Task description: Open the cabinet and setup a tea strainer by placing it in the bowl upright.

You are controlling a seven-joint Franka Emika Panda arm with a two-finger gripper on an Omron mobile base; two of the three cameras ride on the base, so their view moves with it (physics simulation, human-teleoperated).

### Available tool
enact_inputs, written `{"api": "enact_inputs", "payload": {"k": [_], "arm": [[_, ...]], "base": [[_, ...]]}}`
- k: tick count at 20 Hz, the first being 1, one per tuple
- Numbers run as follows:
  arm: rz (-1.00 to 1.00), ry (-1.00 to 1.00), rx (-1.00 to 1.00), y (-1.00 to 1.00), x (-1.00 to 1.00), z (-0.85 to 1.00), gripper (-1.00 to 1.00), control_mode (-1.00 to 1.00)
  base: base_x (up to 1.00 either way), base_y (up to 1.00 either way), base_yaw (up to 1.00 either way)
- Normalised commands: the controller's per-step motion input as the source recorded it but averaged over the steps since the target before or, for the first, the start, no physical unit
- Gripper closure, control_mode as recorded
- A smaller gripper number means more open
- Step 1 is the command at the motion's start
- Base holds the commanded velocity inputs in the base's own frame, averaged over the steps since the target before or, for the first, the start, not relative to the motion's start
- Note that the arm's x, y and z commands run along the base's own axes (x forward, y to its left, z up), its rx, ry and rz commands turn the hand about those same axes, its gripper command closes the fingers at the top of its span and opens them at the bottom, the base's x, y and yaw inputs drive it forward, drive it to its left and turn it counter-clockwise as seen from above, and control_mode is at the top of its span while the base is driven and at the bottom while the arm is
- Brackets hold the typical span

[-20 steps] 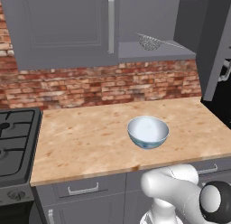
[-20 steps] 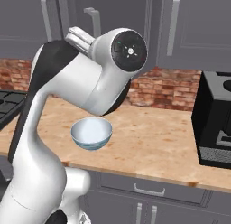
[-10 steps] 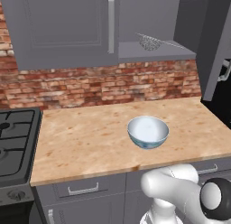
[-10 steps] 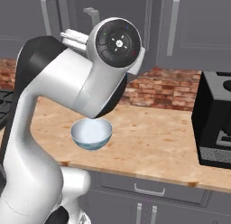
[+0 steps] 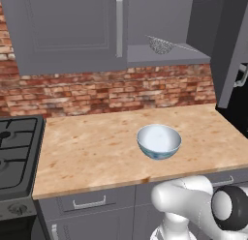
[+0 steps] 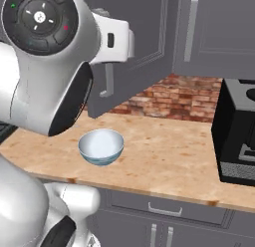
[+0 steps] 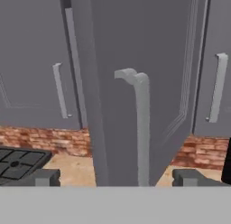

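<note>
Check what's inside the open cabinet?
On the cabinet shelf lies the tea strainer, mesh basket toward the left, thin handle pointing right. The upper interior is cut off by the frame; the swung-open door hides the right side.

Tea strainer [image 5: 160,45] on cabinet [image 5: 167,55] shelf, above bowl [image 5: 159,141] on counter [image 5: 97,147].

Light is even and diffuse throughout, with no visible source and no glare. The countertop [image 5: 106,147] looks bright and warm, while the grey cabinet [image 5: 68,31] fronts stay dull and flat. The bowl [image 5: 159,141] casts only a faint, soft shadow. Rendered edges are slightly soft and textures coarse, most so on the brick wall [image 5: 111,91]. No lens distortion shows at the borders; nothing is motion-blurred.
</note>
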Motion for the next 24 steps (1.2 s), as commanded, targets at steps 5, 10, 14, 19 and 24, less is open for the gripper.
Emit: {"api": "enact_inputs", "payload": {"k": [5, 10, 14, 19, 24], "arm": [[-0.11, 0.03, -0.38, 0.83, -0.62, 0.17, -1.0, -1.0], [-0.14, 0.18, -0.42, 0.76, -0.55, -0.06, -1.0, -1.0], [-0.14, 0.3, -0.31, 0.45, -0.2, -0.66, -1.0, -1.0], [-0.17, 0.37, -0.23, 0.53, -0.01, -0.58, -1.0, -1.0], [-0.12, 0.29, -0.13, 0.2, 0.08, -0.59, -1.0, -1.0]], "base": [[0.0, 0.0, 0.0], [0.0, 0.0, 0.0], [0.0, 0.0, 0.0], [0.0, 0.0, 0.0], [0.0, 0.0, 0.0]]}}
